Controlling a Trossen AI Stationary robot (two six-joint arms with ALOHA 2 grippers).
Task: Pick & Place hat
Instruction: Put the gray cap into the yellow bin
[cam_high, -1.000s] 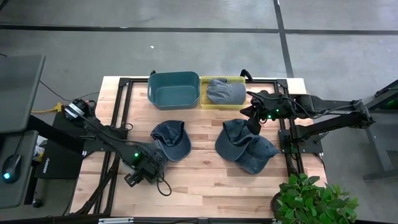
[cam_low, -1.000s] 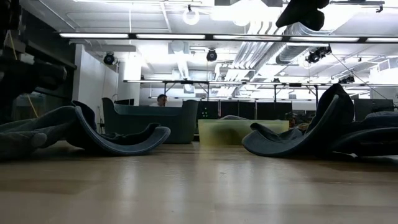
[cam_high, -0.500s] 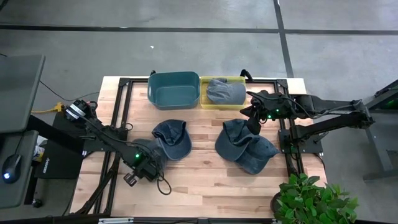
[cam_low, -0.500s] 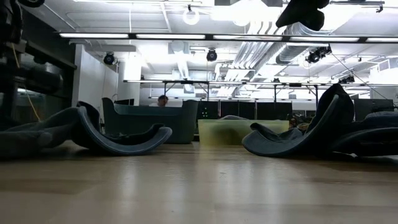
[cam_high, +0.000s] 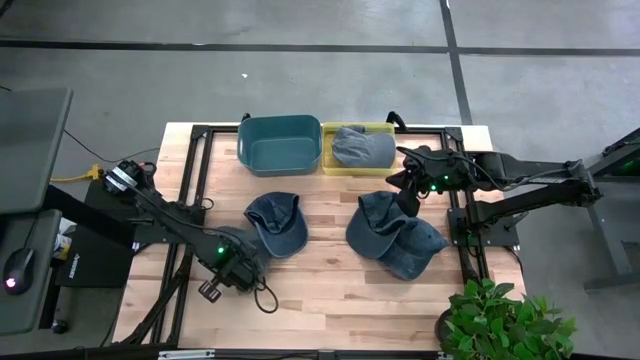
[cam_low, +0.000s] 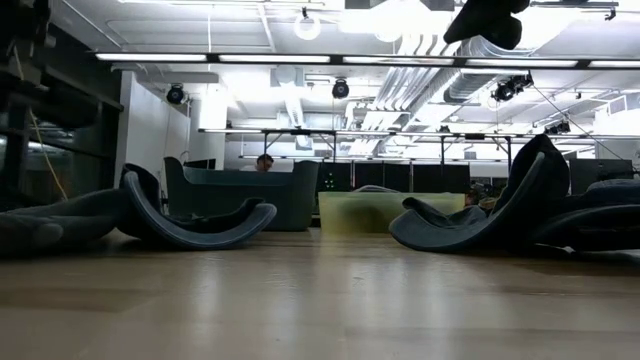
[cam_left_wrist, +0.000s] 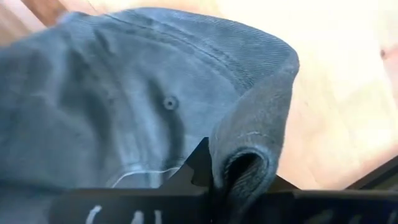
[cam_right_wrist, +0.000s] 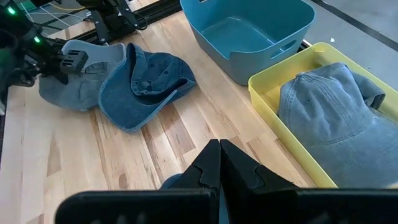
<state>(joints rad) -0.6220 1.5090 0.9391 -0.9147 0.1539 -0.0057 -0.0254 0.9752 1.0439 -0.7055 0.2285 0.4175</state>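
Teal plastic bin (cam_high: 279, 144), upper centre: nothing inside. Yellow plastic tray (cam_high: 357, 167) beside it: one grey cloth cap (cam_high: 362, 146). Left gripper (cam_high: 243, 262) clamped on grey-blue denim cap (cam_left_wrist: 124, 93); right gripper (cam_high: 405, 196) closed, holding nothing.

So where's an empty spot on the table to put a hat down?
The front strip of the table is bare wood, below the blue hat and the hat pile. The narrow gap between those two is free as well. The teal bin is empty. The yellow bin already holds a grey hat.
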